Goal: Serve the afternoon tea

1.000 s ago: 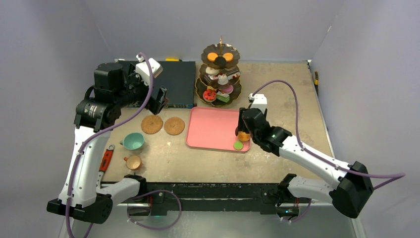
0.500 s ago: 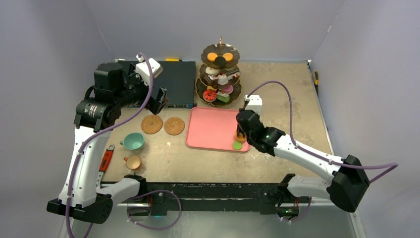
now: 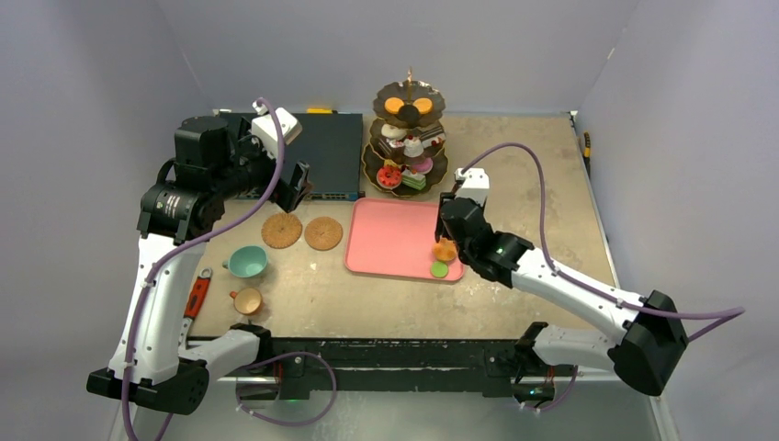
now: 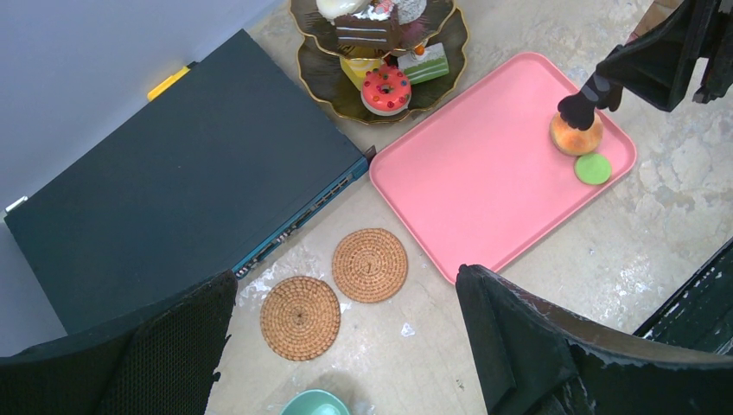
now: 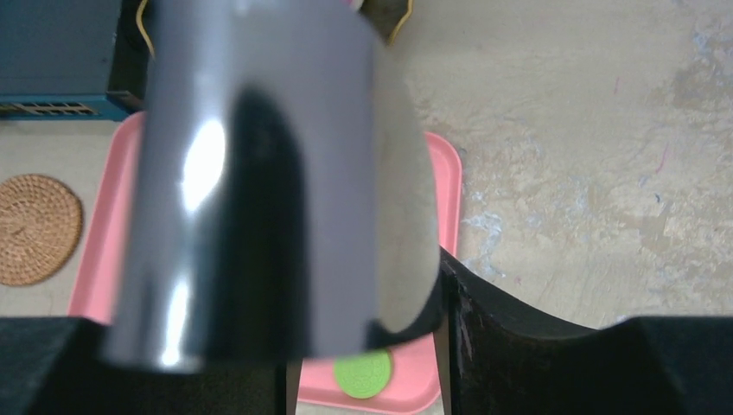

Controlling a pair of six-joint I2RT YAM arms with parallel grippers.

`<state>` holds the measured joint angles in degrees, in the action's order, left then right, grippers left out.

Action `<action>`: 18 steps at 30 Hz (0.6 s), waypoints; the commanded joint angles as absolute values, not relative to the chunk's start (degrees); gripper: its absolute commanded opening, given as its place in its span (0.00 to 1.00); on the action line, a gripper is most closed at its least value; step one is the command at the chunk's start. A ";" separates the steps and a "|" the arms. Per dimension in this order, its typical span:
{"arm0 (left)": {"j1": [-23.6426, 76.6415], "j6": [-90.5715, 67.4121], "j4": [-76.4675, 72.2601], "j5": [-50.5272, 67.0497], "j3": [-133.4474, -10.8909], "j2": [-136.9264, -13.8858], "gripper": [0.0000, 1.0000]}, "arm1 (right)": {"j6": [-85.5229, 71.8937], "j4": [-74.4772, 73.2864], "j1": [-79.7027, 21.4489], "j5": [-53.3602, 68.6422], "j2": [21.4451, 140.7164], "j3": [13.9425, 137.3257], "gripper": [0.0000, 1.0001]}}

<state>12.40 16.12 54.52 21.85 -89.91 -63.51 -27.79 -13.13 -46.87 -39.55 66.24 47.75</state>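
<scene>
Left gripper (image 4: 346, 346): jaws wide, empty, over tabletop's far-left part.
Right gripper (image 3: 452, 231): clamped on tongs (image 5: 259, 173).
Tong tips: touching orange cake (image 4: 576, 137), pink tray's (image 4: 484, 190) near-right corner.

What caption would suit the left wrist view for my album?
Black tongs touch an orange cake beside a green macaron on the pink tray, three-tier stand nearby.

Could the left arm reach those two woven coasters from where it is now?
Probably yes. The left gripper hangs open above the coasters, which lie bare on the table; the teal cup sits off to one side.
</scene>
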 commanded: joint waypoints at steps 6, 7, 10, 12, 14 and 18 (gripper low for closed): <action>12.14 17.18 53.95 22.13 -91.36 -62.75 0.99 | -31.11 -10.53 -47.08 -40.87 65.15 43.80 0.61; 12.20 17.22 54.03 22.14 -91.40 -62.74 0.99 | -31.27 -10.43 -47.06 -40.80 65.21 43.52 0.62; 12.23 17.18 54.19 22.06 -91.67 -62.84 0.99 | -31.90 -9.71 -47.11 -40.34 65.10 42.47 0.64; 12.17 17.31 54.35 21.98 -91.90 -62.91 0.99 | -32.23 -8.81 -47.04 -39.87 65.12 41.73 0.66; 12.17 17.31 54.38 21.91 -92.15 -63.00 0.99 | -32.71 -8.04 -47.06 -39.33 65.28 41.18 0.67; 12.23 17.40 54.47 21.88 -92.21 -63.10 0.99 | -33.53 -7.14 -47.10 -38.87 65.94 40.15 0.68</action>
